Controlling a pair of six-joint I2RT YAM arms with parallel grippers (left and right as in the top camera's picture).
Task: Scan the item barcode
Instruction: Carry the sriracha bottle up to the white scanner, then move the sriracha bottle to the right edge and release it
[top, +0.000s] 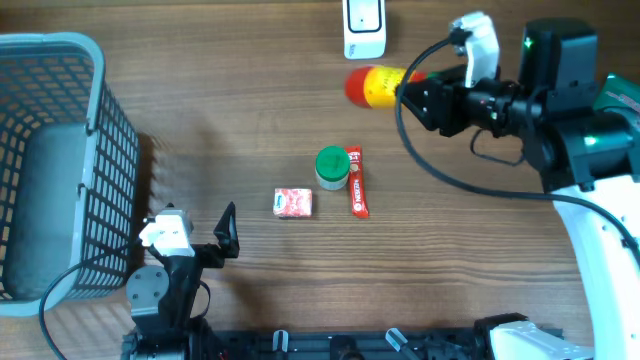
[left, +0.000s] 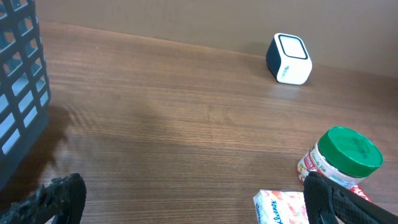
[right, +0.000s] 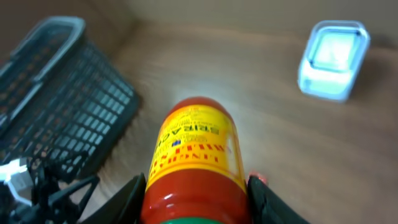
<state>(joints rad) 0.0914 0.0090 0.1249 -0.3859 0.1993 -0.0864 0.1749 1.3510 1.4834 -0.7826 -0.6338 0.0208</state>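
Left arm folded low, right arm extended and gripping.
The left gripper (left: 196, 208) sits low, fingers spread wide; the right gripper (top: 412, 92), on its outstretched arm, clamps a bottle (right: 193, 149) between both fingers.

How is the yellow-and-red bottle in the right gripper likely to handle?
The bottle looks round and glossy, so it may twist or slip in the right gripper, whose fingers clamp only its sides. It seems rigid: the grip shows no denting. Laid on its side on the table, it would probably roll.
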